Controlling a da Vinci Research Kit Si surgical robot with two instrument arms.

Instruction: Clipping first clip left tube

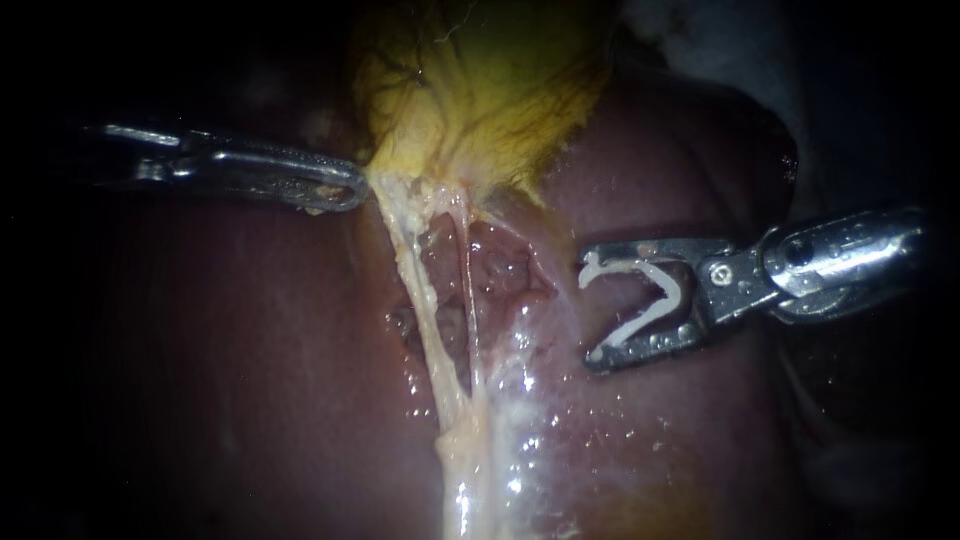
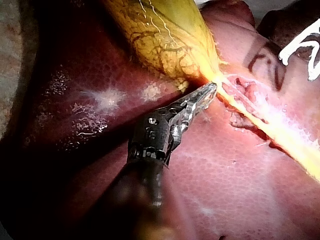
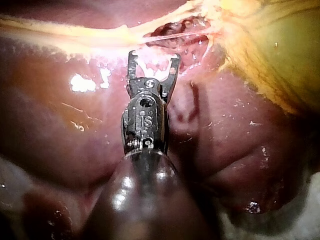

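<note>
The left tube (image 1: 418, 290) is a pale string. It runs down from the gallbladder (image 1: 480, 90) over the liver (image 1: 250, 380). A thin tube (image 1: 470, 285) lies just beside it, on its right. No clip is on either one.

The right instrument (image 1: 590, 308) is near, to the right of both tubes, and touches neither. Its jaws stand wide apart with a white clip (image 1: 640, 295) held between them. The left instrument (image 1: 350, 190) has its jaws pressed together on the gallbladder's edge, and the tubes look tight.

The thin tube is in the way. I think the clip could catch it too, or grab only half of the left tube. If the left jaws slip, the tube may go slack.

The tubes' lower ends melt into wet, shiny tissue. Dark edges hide both shafts.
</note>
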